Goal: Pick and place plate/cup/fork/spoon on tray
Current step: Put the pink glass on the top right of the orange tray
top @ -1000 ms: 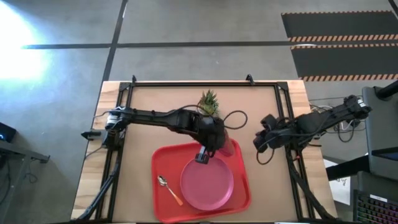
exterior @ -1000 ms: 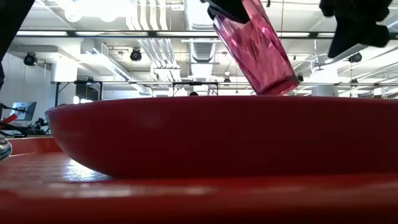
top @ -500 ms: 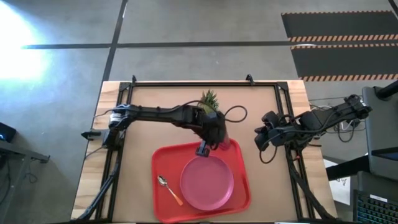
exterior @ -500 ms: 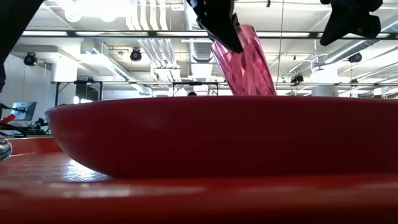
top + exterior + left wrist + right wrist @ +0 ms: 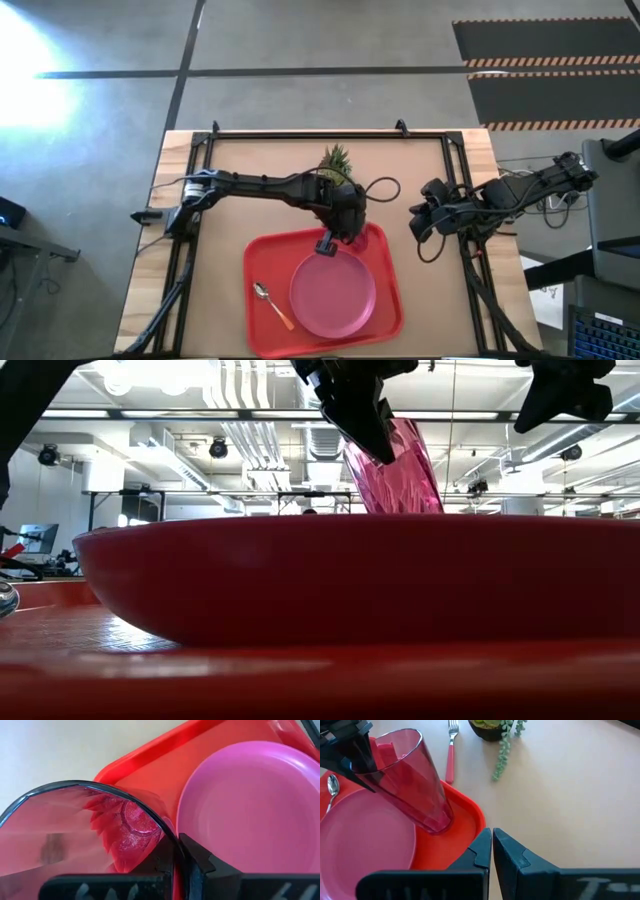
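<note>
The red tray [image 5: 262,262] lies at the table's near middle with the pink plate [image 5: 333,295] and the orange-handled spoon [image 5: 272,305] on it. My left gripper [image 5: 343,228] is shut on the red-pink cup [image 5: 415,785] over the tray's far right corner. The fork [image 5: 451,750] lies flat on the table just beyond the tray's far rim; my left arm hides it in the high view. My right gripper [image 5: 418,228] is shut and empty above the table, right of the tray. My left gripper holds the cup by its rim [image 5: 172,845], with the wall between one finger inside and one finger [image 5: 200,860] outside. The fingers come from above, slanting down. The cup is tilted, mouth up, its base [image 5: 437,822] down at the tray's floor beside the plate.
A small potted green plant [image 5: 337,162] stands on the table beyond the tray, close to my left arm. Bare table lies to the right of the tray, under my right gripper [image 5: 491,840].
My left gripper has carried the cup down over the tray's far right corner. The cup's base has sunk behind the plate's rim in the low view, and the cup stands less tilted.
</note>
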